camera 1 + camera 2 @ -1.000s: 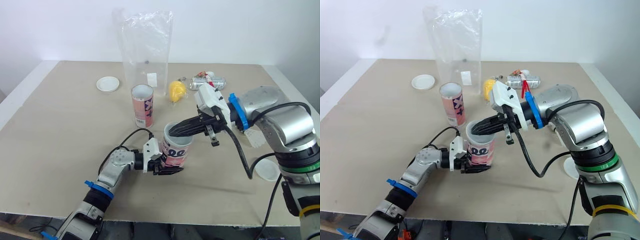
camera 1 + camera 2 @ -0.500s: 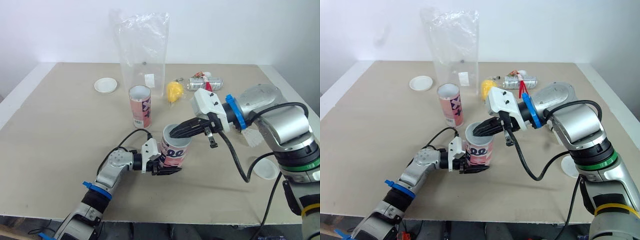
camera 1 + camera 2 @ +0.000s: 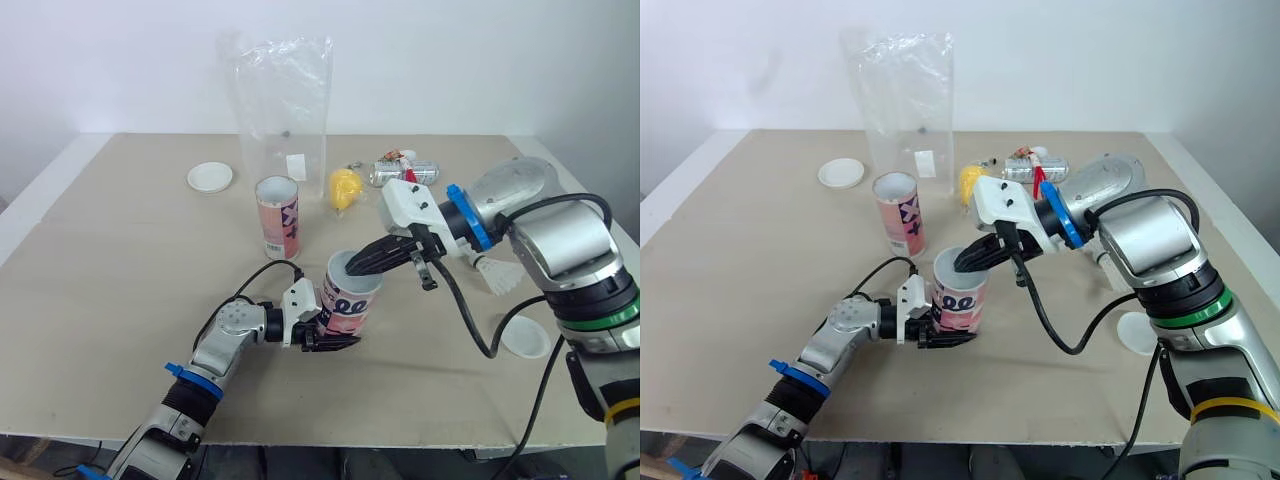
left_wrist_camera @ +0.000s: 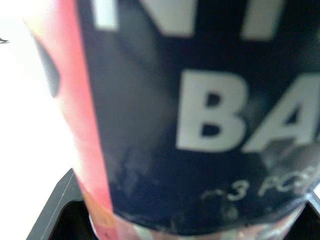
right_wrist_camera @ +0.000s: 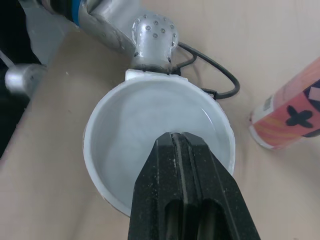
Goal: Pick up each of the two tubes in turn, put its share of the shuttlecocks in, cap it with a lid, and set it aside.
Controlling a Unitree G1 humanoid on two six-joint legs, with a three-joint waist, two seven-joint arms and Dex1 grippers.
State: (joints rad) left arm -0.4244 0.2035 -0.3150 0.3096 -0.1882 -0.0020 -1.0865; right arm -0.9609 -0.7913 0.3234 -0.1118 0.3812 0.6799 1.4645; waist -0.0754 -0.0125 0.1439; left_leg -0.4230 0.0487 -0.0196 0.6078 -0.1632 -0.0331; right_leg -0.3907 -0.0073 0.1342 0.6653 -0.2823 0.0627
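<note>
**Left jaws hold the near tube; right jaws closed at its mouth**

The left gripper [image 3: 333, 338] has its two black fingers around the lower part of the near tube [image 3: 350, 300] and grips it from both sides. The tube stands upright on the table [image 3: 120, 260], and its open mouth faces up.

The right gripper [image 3: 358, 267] has its fingers pressed together, with nothing visible between them. The tips are over the opening of this same tube, just at the rim. I cannot tell whether they go below the rim. In the right wrist view, the white inner wall of the tube lies directly under the tips.

The second tube [image 3: 277, 217] stands upright beyond the left jaws, near them but not touching. One white lid [image 3: 210, 178] lies far beyond both grippers, to the left. Another lid [image 3: 525, 337] lies well behind the right jaws, near the right forearm. A white shuttlecock [image 3: 497, 272] lies beside that forearm. A yellow object [image 3: 345, 187] and a clear plastic bag [image 3: 282, 100] are beyond the right jaws.
</note>
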